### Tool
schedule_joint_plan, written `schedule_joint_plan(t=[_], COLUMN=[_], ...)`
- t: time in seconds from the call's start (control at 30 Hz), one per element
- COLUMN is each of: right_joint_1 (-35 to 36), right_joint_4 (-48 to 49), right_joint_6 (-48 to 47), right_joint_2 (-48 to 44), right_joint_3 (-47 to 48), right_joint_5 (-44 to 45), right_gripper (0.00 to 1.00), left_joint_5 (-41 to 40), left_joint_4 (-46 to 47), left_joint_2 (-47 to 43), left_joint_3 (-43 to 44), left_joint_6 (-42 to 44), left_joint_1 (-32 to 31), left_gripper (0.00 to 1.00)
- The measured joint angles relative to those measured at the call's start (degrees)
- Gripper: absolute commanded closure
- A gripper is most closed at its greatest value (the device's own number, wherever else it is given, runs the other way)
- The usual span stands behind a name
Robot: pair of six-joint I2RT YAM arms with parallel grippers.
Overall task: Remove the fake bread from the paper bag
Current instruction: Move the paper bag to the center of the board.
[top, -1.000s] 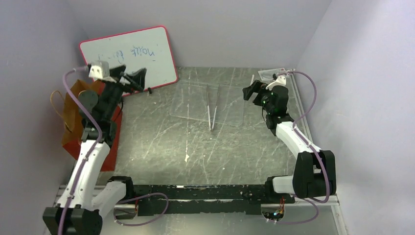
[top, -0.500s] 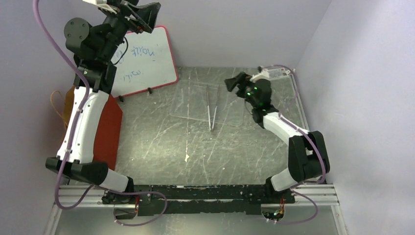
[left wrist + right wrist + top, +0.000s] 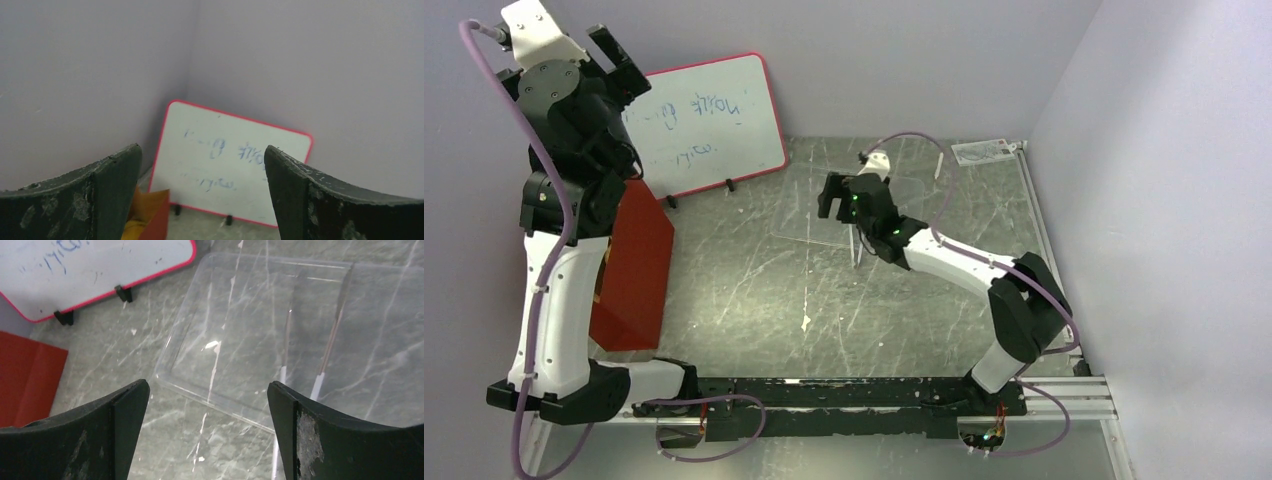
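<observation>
Both arms have swung: left tool (image 3: pixel 202 160), spread, now sits upper left above the tall red paper bag (image 3: pixel 634 262), nearer than the spread right tool (image 3: pixel 207 390) mid-frame.

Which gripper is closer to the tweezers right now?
Right. The right gripper hovers beside the tweezers over the clear tray; the left gripper is raised high at the far-left corner, by the whiteboard.
</observation>
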Motion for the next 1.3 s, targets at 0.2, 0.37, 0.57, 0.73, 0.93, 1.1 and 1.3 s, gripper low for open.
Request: schedule_joint_plan(t=[0.2,0.37,0.57,0.73,0.93,1.1,1.3], right_joint_1=[4.04,5.2,6.25,7.1,7.21,7.19,7.19], right_joint_4=[-1.07,-1.62,-1.49,-1.66,-1.42,-1.42,-1.9], right_joint_6=[0.24,1.11,1.95,1.99,1.95,2.01,2.05], right_joint_2=[2.86,3.76,6.03,7.41,7.39,7.41,7.82], right_joint_3=[1.6,1.73,2.91,3.06,3.06,3.06,3.56], right_joint_5=[2.14,2.49,2.08,1.7,1.73,1.51,1.42], right_gripper=[0.06,0.06,0.06,0.06,0.06,0.06,0.06], left_joint_5=[2.99,10.67,18.32,22.32,22.95,22.95,22.95], left_joint_4=[-7.23,-12.0,-15.93,-17.03,-19.04,-19.8,-19.52], left_joint_2=[-0.9,0.7,6.05,7.37,8.2,7.87,7.58], left_joint_3=[-4.9,-10.58,-11.85,-16.35,-18.95,-23.02,-27.3], left_joint_6=[-1.77,-5.55,-10.49,-13.18,-13.81,-13.81,-13.14], left_joint_1=[7.65,15.3,20.92,21.0,21.05,21.38,21.66], left_gripper=[0.04,0.01,0.05,0.04,0.03,0.04,0.38])
